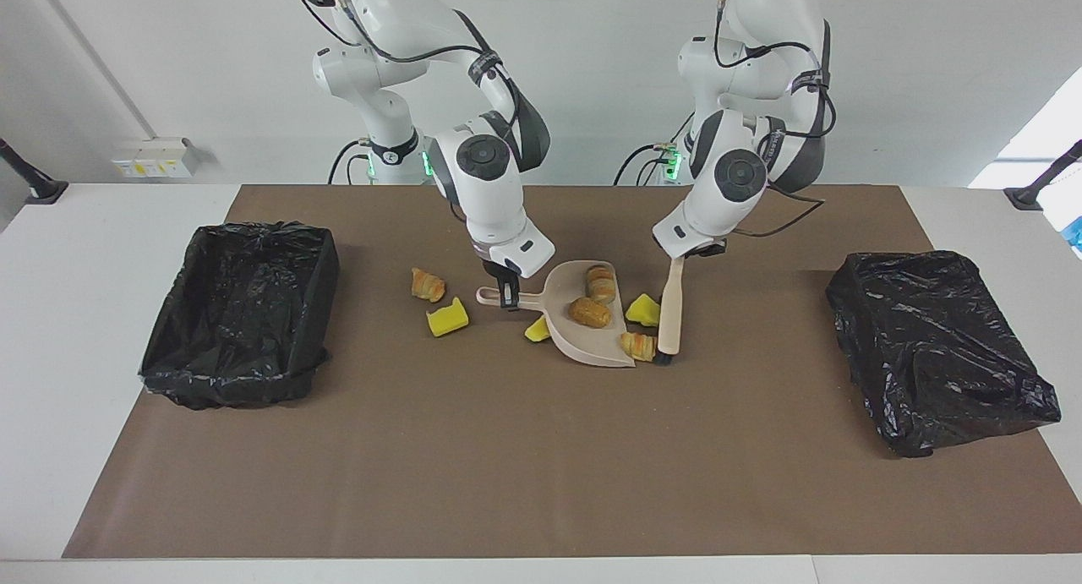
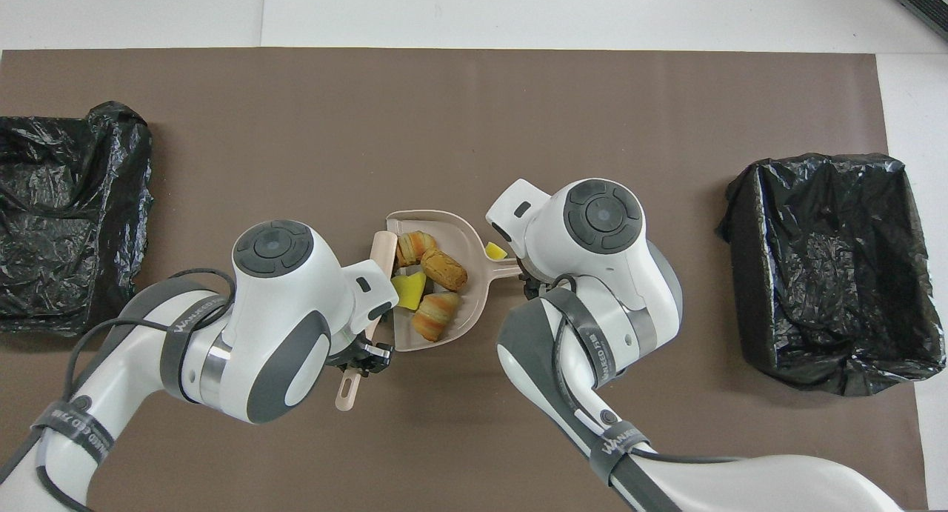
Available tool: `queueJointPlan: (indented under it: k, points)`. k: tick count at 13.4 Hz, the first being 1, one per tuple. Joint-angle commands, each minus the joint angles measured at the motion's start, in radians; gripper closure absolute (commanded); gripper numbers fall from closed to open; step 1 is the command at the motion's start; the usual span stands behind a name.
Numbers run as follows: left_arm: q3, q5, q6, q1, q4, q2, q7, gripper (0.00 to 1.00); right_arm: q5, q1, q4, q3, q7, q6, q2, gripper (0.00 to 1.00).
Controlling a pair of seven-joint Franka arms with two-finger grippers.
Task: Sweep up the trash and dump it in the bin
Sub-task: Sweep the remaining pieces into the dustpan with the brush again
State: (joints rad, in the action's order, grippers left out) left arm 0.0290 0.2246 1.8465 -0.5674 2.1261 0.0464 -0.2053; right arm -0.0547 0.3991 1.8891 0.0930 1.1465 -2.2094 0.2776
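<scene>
My right gripper is shut on the handle of the beige dustpan, which lies on the brown mat. Two tan bread lumps lie in the pan and a third sits at its open edge. My left gripper is shut on the handle of the beige brush, which stands along that edge with a yellow sponge between it and the pan. Another sponge touches the pan's outside. A bread lump and a sponge lie loose toward the right arm's end.
An open bin lined with a black bag stands at the right arm's end of the mat; it also shows in the overhead view. A second black-bagged bin stands at the left arm's end.
</scene>
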Motion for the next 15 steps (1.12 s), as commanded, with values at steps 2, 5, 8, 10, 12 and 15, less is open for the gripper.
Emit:
queueJointPlan:
  k: [2, 5, 8, 10, 12, 15]
  points:
    - [0.017, 0.109, -0.001, -0.013, -0.009, -0.017, -0.086, 1.0, -0.086, -0.011, 0.11, 0.005, 0.008, -0.154, -0.017, 1.0]
    - [0.025, 0.166, -0.009, 0.015, -0.015, -0.042, -0.089, 1.0, -0.096, -0.02, 0.099, 0.005, 0.033, -0.144, -0.02, 1.0]
    - [0.026, 0.168, -0.067, 0.086, -0.046, -0.092, -0.083, 1.0, -0.096, -0.019, 0.087, 0.004, 0.033, -0.135, -0.026, 1.0]
    - [0.026, 0.168, -0.111, 0.141, -0.083, -0.112, -0.085, 1.0, -0.096, -0.019, 0.059, 0.004, 0.024, -0.083, -0.046, 1.0]
    - [0.026, 0.165, -0.159, 0.184, -0.11, -0.112, -0.075, 1.0, -0.096, -0.035, 0.03, -0.002, 0.022, -0.034, -0.061, 1.0]
    - [0.032, 0.157, -0.162, 0.205, -0.092, -0.126, -0.072, 1.0, -0.082, -0.087, 0.004, -0.006, 0.038, 0.026, -0.11, 1.0]
